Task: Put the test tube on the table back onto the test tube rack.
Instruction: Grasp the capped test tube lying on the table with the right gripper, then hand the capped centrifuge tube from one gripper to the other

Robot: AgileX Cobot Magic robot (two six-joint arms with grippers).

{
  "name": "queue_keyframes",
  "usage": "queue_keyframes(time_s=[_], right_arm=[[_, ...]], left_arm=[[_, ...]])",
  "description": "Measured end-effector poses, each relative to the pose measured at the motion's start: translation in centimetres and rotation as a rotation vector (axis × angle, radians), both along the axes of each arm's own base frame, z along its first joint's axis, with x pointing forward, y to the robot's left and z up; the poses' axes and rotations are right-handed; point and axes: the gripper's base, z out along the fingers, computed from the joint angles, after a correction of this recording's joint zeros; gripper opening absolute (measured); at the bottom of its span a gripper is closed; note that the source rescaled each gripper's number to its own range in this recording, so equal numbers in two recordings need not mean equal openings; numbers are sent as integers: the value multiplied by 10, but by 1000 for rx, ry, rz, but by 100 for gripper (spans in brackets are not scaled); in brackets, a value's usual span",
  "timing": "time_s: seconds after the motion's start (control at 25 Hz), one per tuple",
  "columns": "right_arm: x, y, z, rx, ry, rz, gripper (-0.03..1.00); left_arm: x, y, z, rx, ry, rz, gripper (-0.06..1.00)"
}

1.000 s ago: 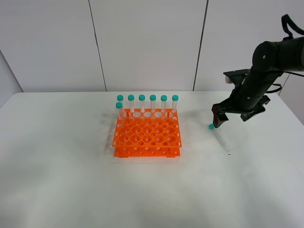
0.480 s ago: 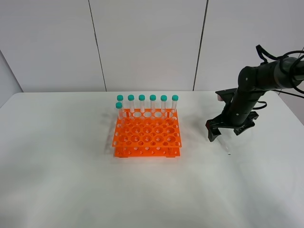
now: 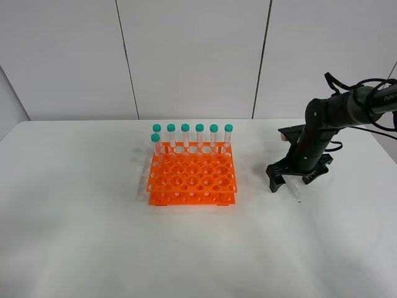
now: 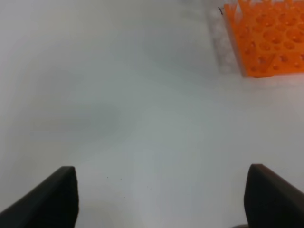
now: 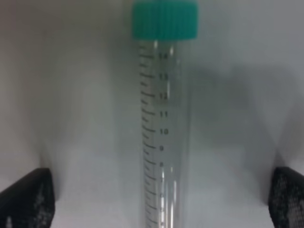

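A clear test tube (image 5: 161, 128) with a teal cap (image 5: 164, 19) lies flat on the white table (image 3: 93, 236). My right gripper (image 3: 286, 182) is low over it, open, with one finger on each side and neither touching it. In the right wrist view the tube runs down the middle between the two dark fingertips (image 5: 26, 199). In the high view only the tube's clear tip (image 3: 294, 192) shows below the gripper. The orange test tube rack (image 3: 192, 177) stands to the left of it, apart. My left gripper (image 4: 161, 199) is open and empty over bare table.
Several teal-capped tubes (image 3: 192, 133) stand upright along the rack's back row and one more at its back-left corner. A corner of the rack (image 4: 266, 38) shows in the left wrist view. The left arm is out of the high view.
My right gripper has come down and a little left, from above the tube's cap to low over the tube. The cap is now hidden in the high view.
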Motion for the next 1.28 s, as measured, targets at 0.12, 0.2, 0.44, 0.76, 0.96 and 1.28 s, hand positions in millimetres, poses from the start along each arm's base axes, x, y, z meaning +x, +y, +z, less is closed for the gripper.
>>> queue_keyframes(time_s=[0.12,0.2,0.44,0.76,0.96,1.28], right_arm=[[0,0,0,1,-3,-13,99],[0,0,0,2,-4,-15,89],[-1,0,0,1,7,-16,17],[-3,0,15,-2,-5,23,4],[-12,-2,83,7,-128,42,4],[-79,-10,183,26,-303,47,4]], left_arm=[[0,0,0,0,0,0,100],[0,0,0,0,0,0,100],[0,0,0,0,0,0,100],[0,0,0,0,0,0,100],[0,0,0,0,0,0,100],[0,0,0,0,0,0,100]])
